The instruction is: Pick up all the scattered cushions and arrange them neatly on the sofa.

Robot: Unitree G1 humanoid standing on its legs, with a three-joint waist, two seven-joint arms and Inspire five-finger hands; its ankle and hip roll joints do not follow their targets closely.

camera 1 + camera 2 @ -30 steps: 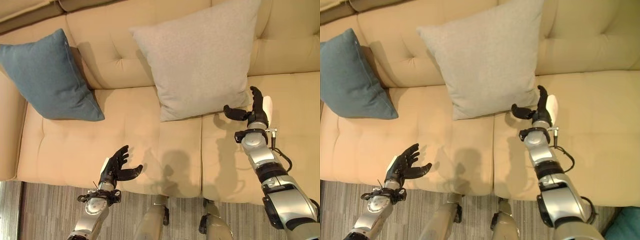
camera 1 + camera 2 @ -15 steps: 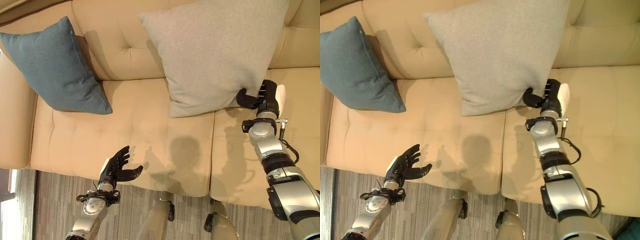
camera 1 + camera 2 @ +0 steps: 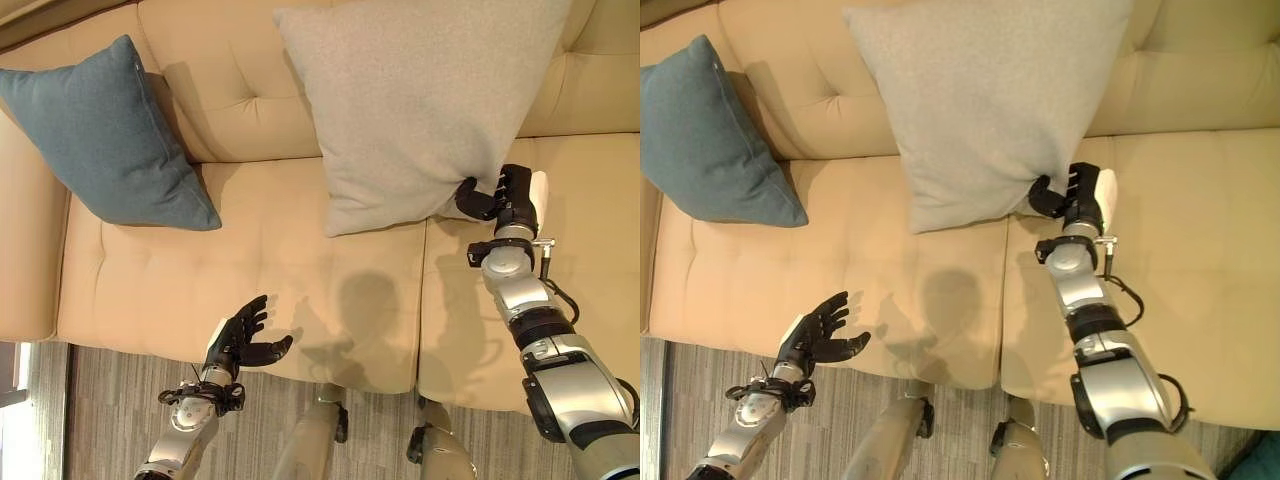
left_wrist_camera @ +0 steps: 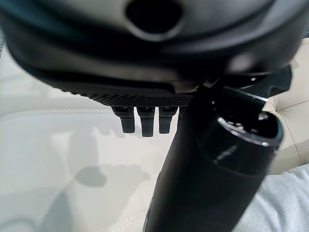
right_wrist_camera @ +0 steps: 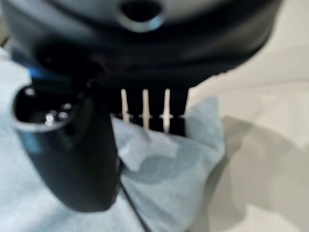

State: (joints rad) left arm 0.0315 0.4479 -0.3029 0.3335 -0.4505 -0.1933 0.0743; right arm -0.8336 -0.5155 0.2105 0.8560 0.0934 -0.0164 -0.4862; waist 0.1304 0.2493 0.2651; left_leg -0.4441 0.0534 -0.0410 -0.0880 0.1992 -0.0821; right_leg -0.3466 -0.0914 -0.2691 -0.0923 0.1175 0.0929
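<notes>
Left eye view: right hand (image 3: 505, 196) fingers pinching grey cushion (image 3: 420, 95) corner; left hand (image 3: 240, 340) relaxed, palm facing inward.

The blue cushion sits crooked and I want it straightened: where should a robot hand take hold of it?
Probably at the blue cushion's lower corner, coming from the sofa's front edge. It leans tilted against the backrest, so that corner juts out over bare seat, free to pinch.

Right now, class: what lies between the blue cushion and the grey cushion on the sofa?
Only bare sofa between the blue cushion and the grey cushion, as the left eye view shows.
</notes>
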